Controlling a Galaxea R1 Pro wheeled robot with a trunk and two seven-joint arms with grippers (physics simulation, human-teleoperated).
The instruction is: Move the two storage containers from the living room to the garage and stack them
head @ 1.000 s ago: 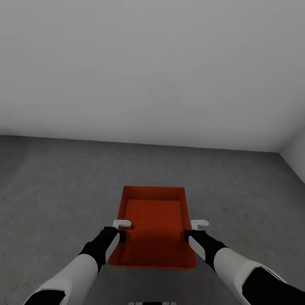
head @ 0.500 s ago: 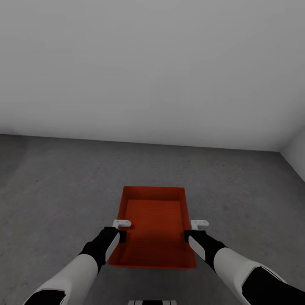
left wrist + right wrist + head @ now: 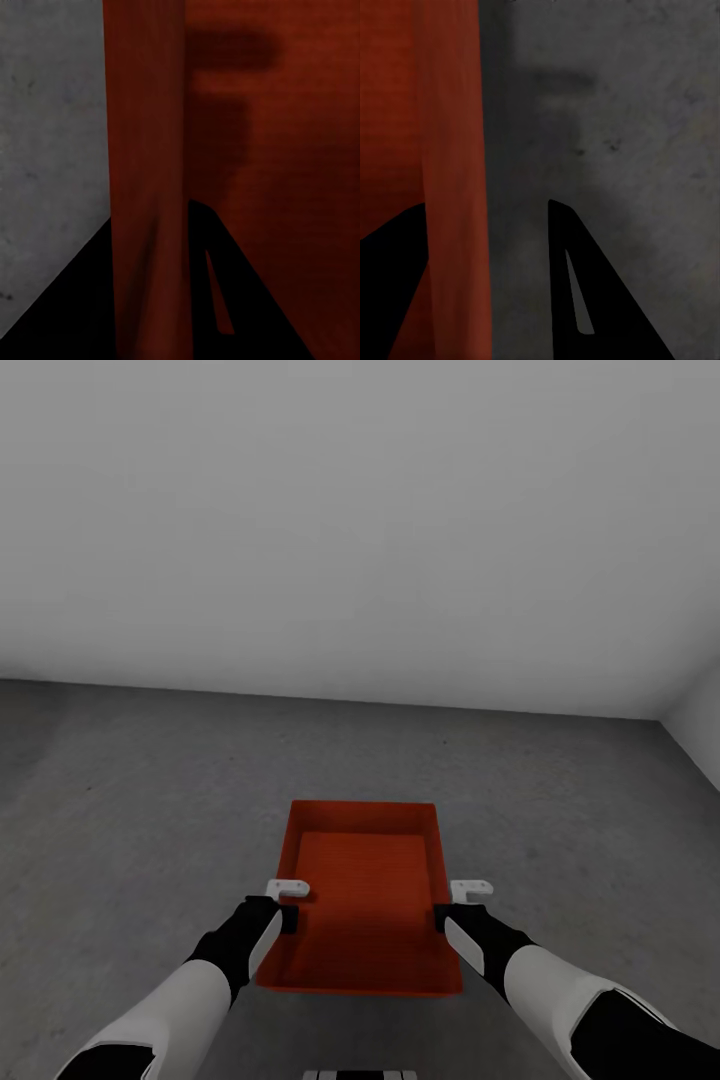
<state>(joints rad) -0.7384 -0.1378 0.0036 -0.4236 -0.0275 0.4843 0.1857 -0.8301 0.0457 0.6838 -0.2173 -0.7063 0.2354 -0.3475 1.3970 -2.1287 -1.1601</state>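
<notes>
Over the dark grey concrete floor (image 3: 130, 810) of the garage, an orange-red storage container (image 3: 365, 880) sits between the robot's two arms, its open top facing up and its long axis running away from the robot toward the plain white-grey wall (image 3: 360, 530). No brand, label or writing can be read on the container, the wall or the arms. The left gripper (image 3: 284, 900) stands at the container's left long wall and the right gripper (image 3: 458, 901) at its right long wall, each about midway along that wall. From the left wrist, one dark finger (image 3: 225, 300) lies inside the container against its ribbed bottom while the other is cut off behind the rim (image 3: 146, 180), so the jaws straddle the wall; how firmly they press on it cannot be told. From the right wrist, one finger (image 3: 585, 292) shows outside the wall over the floor and the other (image 3: 394, 285) inside, with a visible gap between the outer finger and the wall (image 3: 454, 180), so that pincer looks spread around the wall and not clamped. Whether the container rests on the floor or is held just above it is hard to make out. A second container cannot be made out beneath it. Below the container's near edge, a small pale part of the robot's base (image 3: 358, 1074) is cut off by the frame.
</notes>
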